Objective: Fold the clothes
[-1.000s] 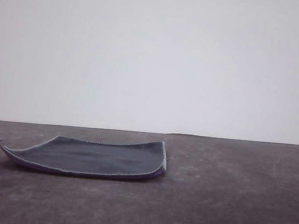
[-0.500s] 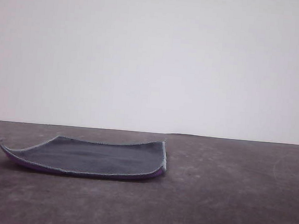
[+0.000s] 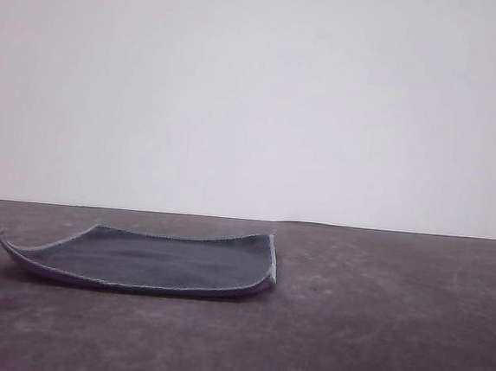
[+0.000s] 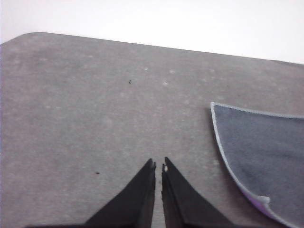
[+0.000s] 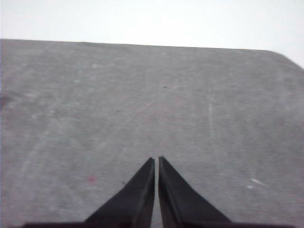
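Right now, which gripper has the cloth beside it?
The left gripper: the dark grey cloth lies beside it. The right gripper faces bare table.

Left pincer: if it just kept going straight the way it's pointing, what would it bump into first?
Probably just the bare table. The left pincer points over open grey tabletop, and the cloth lies off to one side of that line. Depth is hard to judge.

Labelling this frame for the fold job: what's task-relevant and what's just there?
Job:
- cloth, dark grey face up, purple underside at its edge, unfolded
- left gripper, shut, beside the cloth
- right gripper, shut, over bare table

Just there:
- table
- white wall
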Controlling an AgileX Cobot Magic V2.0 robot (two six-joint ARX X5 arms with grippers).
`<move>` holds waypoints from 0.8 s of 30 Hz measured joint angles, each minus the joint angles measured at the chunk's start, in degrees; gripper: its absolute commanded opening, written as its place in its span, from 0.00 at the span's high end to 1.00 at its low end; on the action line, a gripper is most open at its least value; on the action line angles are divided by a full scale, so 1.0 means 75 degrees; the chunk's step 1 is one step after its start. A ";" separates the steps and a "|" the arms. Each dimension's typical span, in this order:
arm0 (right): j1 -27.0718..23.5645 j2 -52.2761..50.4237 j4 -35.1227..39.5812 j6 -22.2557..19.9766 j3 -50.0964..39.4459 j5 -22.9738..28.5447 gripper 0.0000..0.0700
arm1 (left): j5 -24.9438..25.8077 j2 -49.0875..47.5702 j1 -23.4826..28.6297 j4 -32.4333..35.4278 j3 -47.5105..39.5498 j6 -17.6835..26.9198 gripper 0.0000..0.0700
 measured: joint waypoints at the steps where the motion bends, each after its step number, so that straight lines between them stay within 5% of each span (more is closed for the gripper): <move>1: 0.0000 0.0000 0.0067 0.0136 0.0000 -0.0093 0.99 | 0.0091 0.0000 0.0000 0.0027 0.0000 -0.0105 0.98; 7: 0.0000 0.0222 0.0147 0.1191 0.0601 -0.0429 0.99 | 0.0386 0.0117 -0.0003 0.1318 0.0270 -0.0732 0.98; 11: 0.0000 0.1098 0.0287 0.1644 0.1666 -0.0766 0.99 | 0.0441 0.0858 -0.0003 0.1359 0.1355 -0.0977 0.98; 15: 0.0000 0.2679 0.0291 0.1698 0.2923 -0.1252 0.99 | 0.0723 0.2239 -0.0003 0.1000 0.2700 -0.1029 0.98; 24: 0.0131 0.7087 0.0149 0.1692 0.5640 -0.3788 0.99 | 0.1185 0.5919 -0.0009 -0.0920 0.5943 -0.0234 0.98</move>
